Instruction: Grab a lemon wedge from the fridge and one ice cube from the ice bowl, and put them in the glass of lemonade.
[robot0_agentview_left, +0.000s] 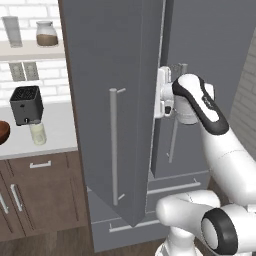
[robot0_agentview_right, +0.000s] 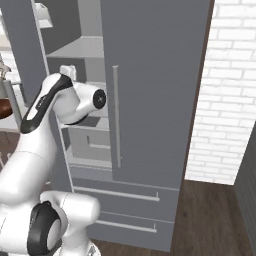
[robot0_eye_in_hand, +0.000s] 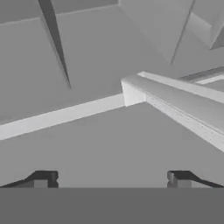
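The grey fridge (robot0_agentview_left: 210, 45) has its left door (robot0_agentview_left: 112, 60) swung open toward me, and its right door (robot0_agentview_right: 155, 75) is closed. My arm reaches into the gap, with the white hand (robot0_agentview_left: 164, 92) at the door's edge, level with the upper shelves (robot0_agentview_right: 82, 50). In the hand view my gripper (robot0_eye_in_hand: 111, 179) is open, with its fingertips (robot0_eye_in_hand: 46, 178) far apart, nothing between them, and bare grey shelf surfaces ahead. The lemon wedge is hidden. The glass of lemonade (robot0_agentview_left: 37, 134) stands on the counter in front of the black toaster (robot0_agentview_left: 26, 104). The ice bowl (robot0_agentview_left: 2, 132) shows at the left edge.
The open door stands between my arm and the white counter (robot0_agentview_left: 57, 135). Above the counter a wall shelf (robot0_agentview_left: 30, 50) carries a tall glass and a jar. Two fridge drawers (robot0_agentview_right: 120, 197) lie below. A white brick wall (robot0_agentview_right: 225, 100) closes the right side.
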